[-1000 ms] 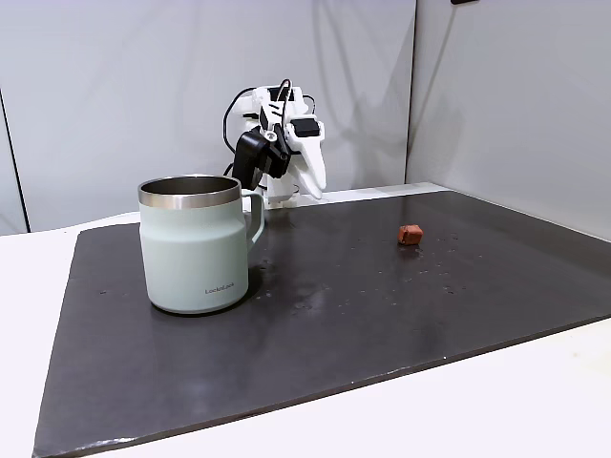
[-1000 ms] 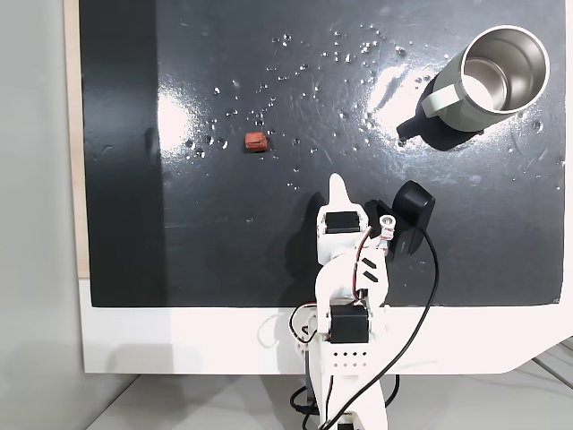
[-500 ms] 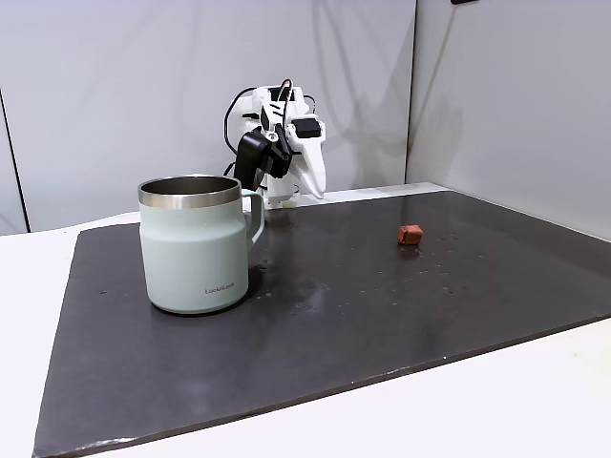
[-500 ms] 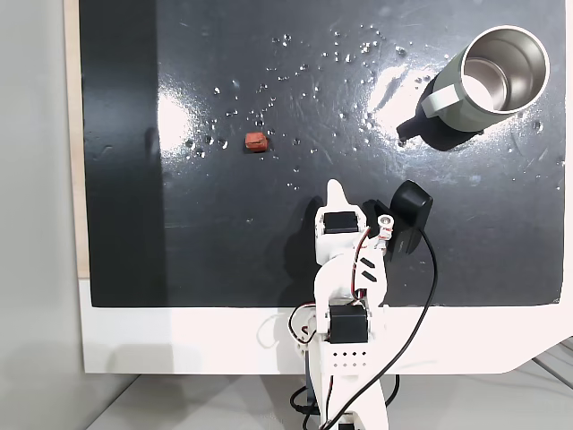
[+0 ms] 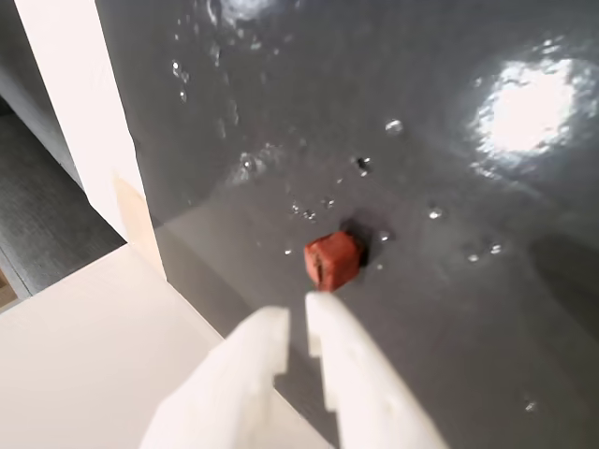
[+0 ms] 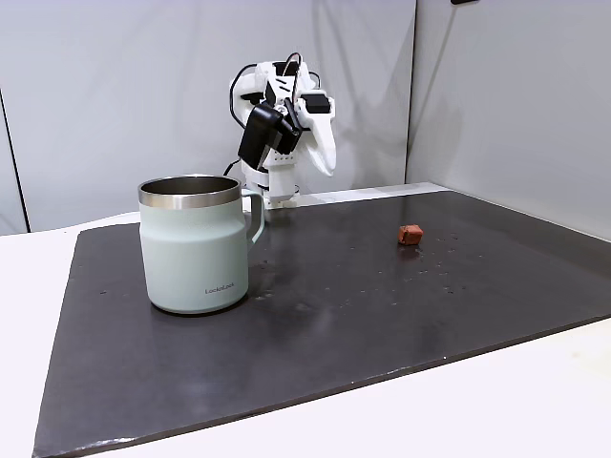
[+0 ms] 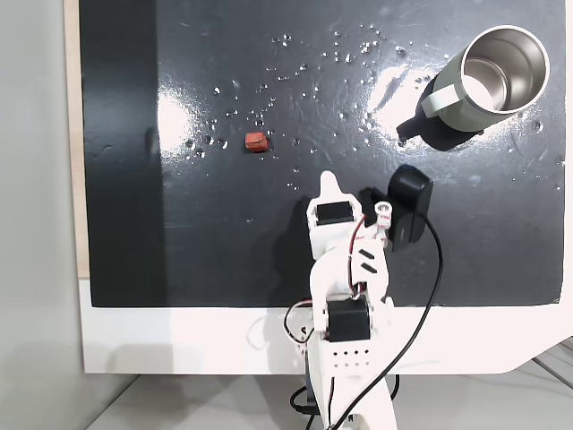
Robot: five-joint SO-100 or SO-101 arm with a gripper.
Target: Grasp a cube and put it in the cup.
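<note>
The cube (image 5: 332, 260) is a small reddish-brown block lying on the dark mat just beyond my fingertips in the wrist view; it also lies on the mat in both fixed views (image 6: 410, 235) (image 7: 257, 141). The cup (image 6: 196, 243) is a pale mint-green mug with a steel rim, standing upright with its handle (image 7: 436, 97) toward the arm. My gripper (image 5: 298, 320) is shut with nothing in it, its white fingers almost touching. It hangs raised above the mat's back part (image 6: 325, 162), short of the cube and well apart from the cup (image 7: 329, 180).
A dark glossy mat (image 7: 224, 233) with small droplets covers most of the white table (image 6: 535, 401). The mat's edge and a drop to the floor lie left of the cube in the wrist view (image 5: 131, 187). A black cable (image 7: 436, 287) loops beside the arm.
The arm has lifted, so the gripper sits higher than before. Its tip has swung slightly toward the cube. Cube and cup have not moved.
</note>
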